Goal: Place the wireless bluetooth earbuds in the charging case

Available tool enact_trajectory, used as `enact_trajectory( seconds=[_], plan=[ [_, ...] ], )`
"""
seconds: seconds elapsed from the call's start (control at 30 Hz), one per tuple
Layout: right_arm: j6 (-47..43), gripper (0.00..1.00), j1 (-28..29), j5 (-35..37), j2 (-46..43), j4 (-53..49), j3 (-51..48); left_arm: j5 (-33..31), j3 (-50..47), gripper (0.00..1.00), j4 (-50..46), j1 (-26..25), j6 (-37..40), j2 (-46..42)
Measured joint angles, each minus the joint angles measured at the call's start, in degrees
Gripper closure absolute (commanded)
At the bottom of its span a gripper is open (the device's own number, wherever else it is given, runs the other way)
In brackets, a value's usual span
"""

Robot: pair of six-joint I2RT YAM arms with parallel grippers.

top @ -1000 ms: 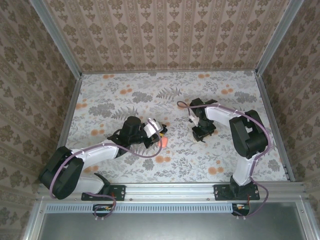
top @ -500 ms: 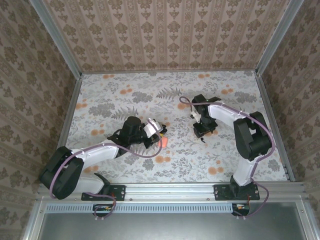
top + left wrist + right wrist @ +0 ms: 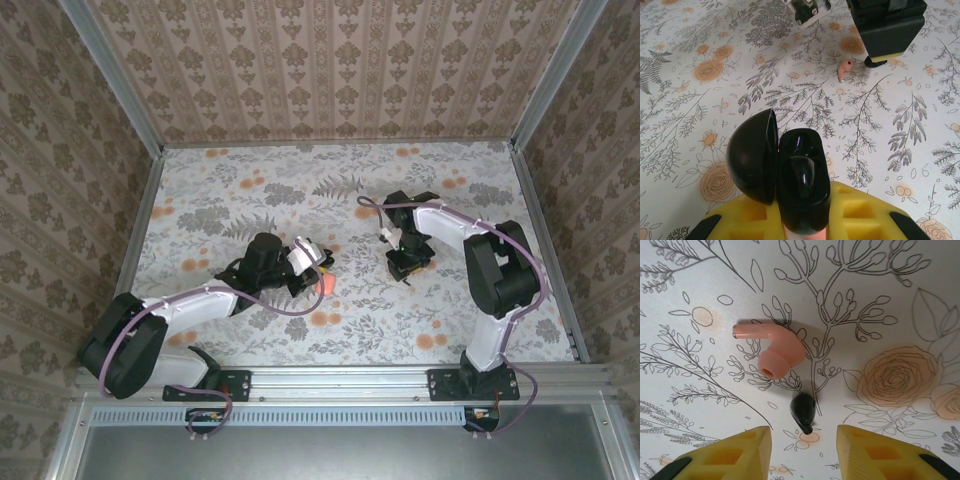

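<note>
The charging case is glossy black with its hinged lid swung open to the left, and a pink edge shows beneath it. My left gripper is shut on its base. From above, the case shows as a black spot at the left gripper. Two earbuds lie on the table under my right gripper. The tiny black earbud lies between the open fingers of the right gripper, untouched. A larger salmon-pink earbud with a stem lies just beyond it, also seen as a pink earbud.
The floral table is walled by patterned panels at the back and sides, with an aluminium rail along the near edge. The right arm's black wrist hangs close behind the pink earbud, opposite the held case.
The right wrist has shifted slightly and turned above the earbuds, its fingers narrowing a little. The left arm and the case have stayed still.
</note>
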Motion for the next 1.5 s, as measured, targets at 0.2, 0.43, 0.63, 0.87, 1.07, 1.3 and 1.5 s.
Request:
enact_trajectory(
  seconds=[0.2,0.43,0.63,0.87,1.07,1.3,1.5],
  plan=[
    [-0.02,0.64,0.00,-0.22,1.51,0.17,0.02,-0.02,0.00,0.90,-0.02,0.00,0.00,0.00],
    [-0.04,0.69,0.00,-1.07,2.25,0.90,0.04,-0.24,0.00,0.90,0.00,0.00,0.00,0.00],
    [-0.02,0.76,0.00,-1.31,3.45,1.14,0.04,-0.42,0.00,0.90,-0.02,0.00,0.00,0.00],
    [0.07,0.81,-0.02,-1.27,3.48,1.25,0.07,-0.46,0.00,0.90,-0.02,0.00,0.00,-0.02],
    [1.75,0.81,0.00,-2.05,1.22,4.39,-1.70,-0.83,0.00,0.90,0.24,0.00,-0.31,0.00],
    [8.09,0.82,0.00,-7.91,-9.90,14.95,-9.20,-0.81,-0.13,0.90,2.58,0.00,-2.45,0.00],
    [15.65,0.82,0.00,-15.56,-20.48,29.75,-18.16,-0.35,-0.33,0.91,5.68,0.00,-4.24,1.14]
  ],
)
